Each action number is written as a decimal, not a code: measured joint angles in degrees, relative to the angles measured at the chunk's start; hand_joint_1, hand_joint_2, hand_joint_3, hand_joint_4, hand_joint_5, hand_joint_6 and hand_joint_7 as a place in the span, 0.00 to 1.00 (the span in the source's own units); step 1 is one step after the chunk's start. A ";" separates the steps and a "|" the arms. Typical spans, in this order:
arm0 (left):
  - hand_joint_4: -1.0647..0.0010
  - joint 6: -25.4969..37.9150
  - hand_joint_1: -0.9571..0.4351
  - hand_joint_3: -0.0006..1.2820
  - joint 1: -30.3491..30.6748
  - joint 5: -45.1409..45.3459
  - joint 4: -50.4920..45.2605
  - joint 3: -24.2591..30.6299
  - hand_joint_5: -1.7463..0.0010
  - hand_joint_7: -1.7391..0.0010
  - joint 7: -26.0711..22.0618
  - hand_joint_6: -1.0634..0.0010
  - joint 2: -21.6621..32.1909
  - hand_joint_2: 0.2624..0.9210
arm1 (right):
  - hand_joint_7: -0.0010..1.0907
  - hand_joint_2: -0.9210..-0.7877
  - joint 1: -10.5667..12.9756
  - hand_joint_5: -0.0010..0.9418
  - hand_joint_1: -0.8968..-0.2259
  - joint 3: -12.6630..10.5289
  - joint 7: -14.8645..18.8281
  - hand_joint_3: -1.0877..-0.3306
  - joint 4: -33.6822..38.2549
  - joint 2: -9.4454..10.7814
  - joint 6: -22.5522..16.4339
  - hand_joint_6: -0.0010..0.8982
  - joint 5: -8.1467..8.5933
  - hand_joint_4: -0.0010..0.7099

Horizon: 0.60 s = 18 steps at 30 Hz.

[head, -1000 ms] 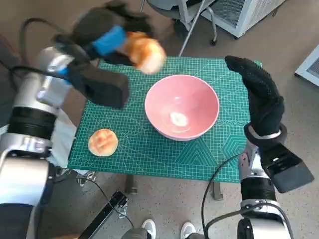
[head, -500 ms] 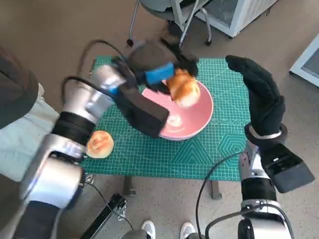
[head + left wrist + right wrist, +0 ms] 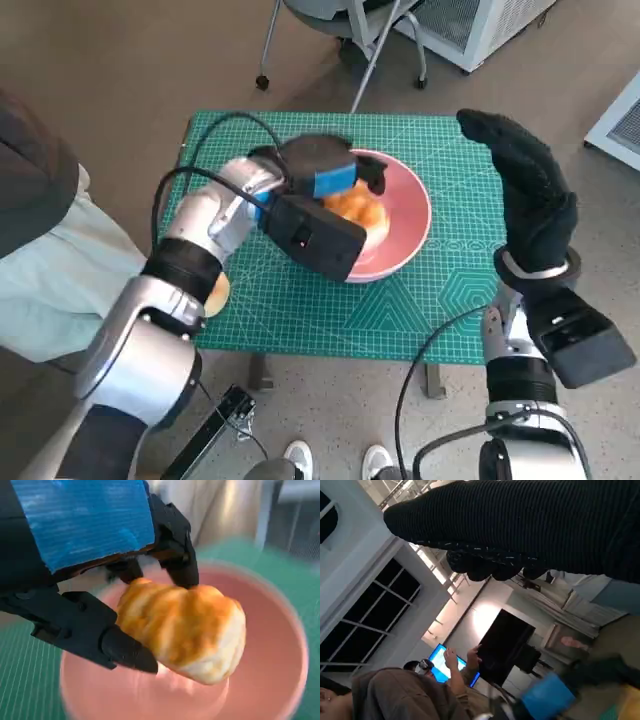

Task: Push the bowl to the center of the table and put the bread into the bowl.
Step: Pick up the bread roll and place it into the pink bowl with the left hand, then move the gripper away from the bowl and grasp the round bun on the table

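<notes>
The pink bowl [image 3: 408, 228] sits near the middle of the green mat [image 3: 300, 310]. My left hand [image 3: 322, 170] reaches over the bowl and is letting go of a golden bread roll [image 3: 355, 207] just above its inside. In the left wrist view the black fingers [image 3: 120, 647] are letting go of the roll [image 3: 187, 627] over the pink bowl [image 3: 280, 645]. A second roll [image 3: 216, 291] lies on the mat at the near left, mostly hidden by my left forearm. My right hand [image 3: 528, 195] is raised at the right of the table, fingers straight, holding nothing.
The green mat covers the small table. A person's clothed leg [image 3: 45, 270] is close at the left. A chair base [image 3: 350, 30] and a white unit [image 3: 480, 25] stand beyond the table. A person [image 3: 405, 695] sits in the right wrist view.
My left hand has carried the roll from above the mat's far left over to the bowl and lowered it towards the inside. The right hand has stayed still.
</notes>
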 measured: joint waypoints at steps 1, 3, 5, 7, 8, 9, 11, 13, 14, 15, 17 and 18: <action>0.99 -0.01 0.60 0.02 0.21 -0.28 -0.37 0.23 0.99 0.81 -0.35 0.96 0.18 0.79 | 0.76 0.00 0.08 0.01 0.49 -0.02 0.00 0.54 -0.09 -0.01 0.00 0.03 0.00 0.51; 1.00 -0.05 0.59 0.01 0.76 -0.98 -1.61 0.92 1.00 0.81 -0.95 0.98 0.66 0.78 | 0.76 0.00 0.21 0.01 0.49 -0.03 0.00 0.54 -0.23 -0.01 0.01 0.03 -0.01 0.51; 1.00 -0.10 0.58 0.01 1.44 -2.20 -3.30 1.79 1.00 0.81 -1.86 0.98 1.34 0.78 | 0.76 0.00 0.26 0.01 0.49 -0.03 0.00 0.54 -0.25 0.00 0.00 0.03 -0.02 0.51; 1.00 0.00 0.58 0.01 2.16 -3.26 -5.58 2.64 1.00 0.82 -3.22 0.99 2.19 0.77 | 0.76 0.00 0.29 0.01 0.49 -0.03 -0.01 0.54 -0.25 0.00 -0.01 0.03 -0.02 0.51; 1.00 0.34 0.58 0.01 2.78 -4.27 -7.40 3.44 1.00 0.82 -4.32 0.99 2.80 0.77 | 0.76 0.00 0.30 0.01 0.49 -0.03 -0.01 0.54 -0.25 0.01 -0.01 0.03 -0.02 0.51; 1.00 0.61 0.57 0.01 3.31 -5.04 -8.90 4.08 1.00 0.83 -5.26 0.98 3.31 0.77 | 0.76 0.00 0.32 0.01 0.49 -0.03 -0.01 0.54 -0.25 0.01 0.00 0.03 -0.02 0.51; 1.00 1.46 0.57 0.01 4.76 -6.87 -12.97 5.54 1.00 0.85 -7.34 0.96 4.74 0.77 | 0.76 0.00 0.33 0.01 0.49 0.00 -0.01 0.54 -0.26 0.05 0.00 0.03 -0.02 0.51; 1.00 2.49 0.57 0.00 6.56 -8.78 -17.86 7.16 1.00 0.88 -9.22 0.93 6.62 0.77 | 0.76 0.00 0.34 0.01 0.49 0.00 -0.02 0.55 -0.25 0.06 0.00 0.03 -0.03 0.51; 1.00 2.95 0.58 0.00 7.35 -9.51 -20.05 7.87 1.00 0.89 -9.92 0.93 7.40 0.77 | 0.76 0.00 0.34 0.01 0.48 0.00 -0.02 0.55 -0.25 0.06 -0.01 0.03 -0.04 0.51; 1.00 3.47 0.58 0.00 8.29 -10.17 -22.23 8.59 1.00 0.90 -10.68 0.92 8.30 0.77 | 0.76 0.00 0.34 0.01 0.49 -0.01 -0.02 0.55 -0.25 0.06 -0.02 0.03 -0.04 0.51; 1.00 4.77 0.59 0.00 10.11 -11.37 -26.59 9.89 1.00 0.91 -12.05 0.89 10.01 0.78 | 0.76 0.00 0.34 0.01 0.49 -0.01 -0.02 0.55 -0.25 0.06 -0.05 0.04 -0.04 0.51; 1.00 5.55 0.60 0.00 11.06 -11.81 -28.89 10.60 1.00 0.91 -12.74 0.89 10.90 0.78 | 0.76 0.00 0.34 0.01 0.49 0.01 -0.02 0.55 -0.25 0.07 -0.08 0.04 -0.05 0.51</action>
